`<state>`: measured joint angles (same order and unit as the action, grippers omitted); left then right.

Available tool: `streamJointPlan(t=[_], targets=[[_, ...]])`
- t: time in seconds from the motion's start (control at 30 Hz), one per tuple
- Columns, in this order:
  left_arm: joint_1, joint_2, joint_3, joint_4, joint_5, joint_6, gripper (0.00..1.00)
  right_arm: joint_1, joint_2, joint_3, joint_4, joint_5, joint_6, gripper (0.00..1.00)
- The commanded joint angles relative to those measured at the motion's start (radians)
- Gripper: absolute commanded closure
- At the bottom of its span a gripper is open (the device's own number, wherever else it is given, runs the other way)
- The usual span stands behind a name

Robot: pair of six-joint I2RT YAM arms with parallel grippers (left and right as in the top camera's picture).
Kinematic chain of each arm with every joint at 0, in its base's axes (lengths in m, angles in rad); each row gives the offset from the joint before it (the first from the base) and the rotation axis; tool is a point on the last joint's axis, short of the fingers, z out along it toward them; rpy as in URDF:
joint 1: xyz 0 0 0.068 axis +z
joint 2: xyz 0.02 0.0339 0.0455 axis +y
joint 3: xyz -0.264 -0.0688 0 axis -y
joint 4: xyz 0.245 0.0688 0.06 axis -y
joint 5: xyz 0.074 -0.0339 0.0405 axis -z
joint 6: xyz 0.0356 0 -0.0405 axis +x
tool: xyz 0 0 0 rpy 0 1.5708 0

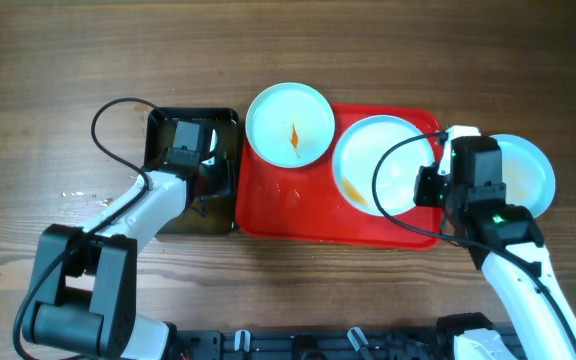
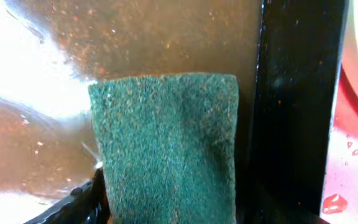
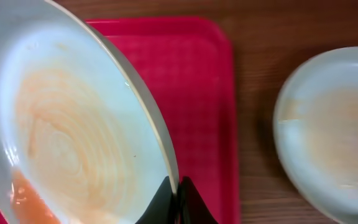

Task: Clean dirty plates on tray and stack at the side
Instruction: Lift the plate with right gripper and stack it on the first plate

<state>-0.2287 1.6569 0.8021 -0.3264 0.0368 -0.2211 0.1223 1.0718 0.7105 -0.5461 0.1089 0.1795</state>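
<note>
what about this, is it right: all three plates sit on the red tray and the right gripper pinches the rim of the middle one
No. Only one plate sits on the red tray: the streaked plate; the middle plate is held above the tray. The third plate lies on the table right of the tray, as the overhead view shows. The right gripper does pinch the middle plate's rim.

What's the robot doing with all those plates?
It's cleaning plates. The right gripper pinches the rim of a smeared plate, tilting it over the red tray. The left gripper holds a green sponge in the black basin of brownish water. A streaked plate sits at the tray's corner, and a third plate lies on the table beside the tray.
</note>
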Motion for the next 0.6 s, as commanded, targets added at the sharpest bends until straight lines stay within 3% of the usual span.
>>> streamJointPlan(t=[0.0,0.2,0.3,0.4,0.57], targets=[[-0.004,0.040,-0.031,0.019,0.052,0.001,0.33,0.037,-0.016,0.000,0.006,0.166,-0.022,0.96],[-0.004,0.040,-0.031,0.073,0.052,0.001,0.32,0.188,-0.016,0.000,0.006,0.433,-0.024,0.96],[-0.004,0.040,-0.031,0.076,0.052,0.001,0.31,0.283,-0.016,0.002,0.029,0.543,-0.145,0.96],[-0.004,0.040,-0.031,0.076,0.052,0.001,0.32,0.360,-0.016,0.002,0.074,0.666,-0.165,0.96],[-0.004,0.040,-0.031,0.076,0.052,0.001,0.32,0.435,-0.015,0.002,0.220,0.815,-0.500,0.96]])
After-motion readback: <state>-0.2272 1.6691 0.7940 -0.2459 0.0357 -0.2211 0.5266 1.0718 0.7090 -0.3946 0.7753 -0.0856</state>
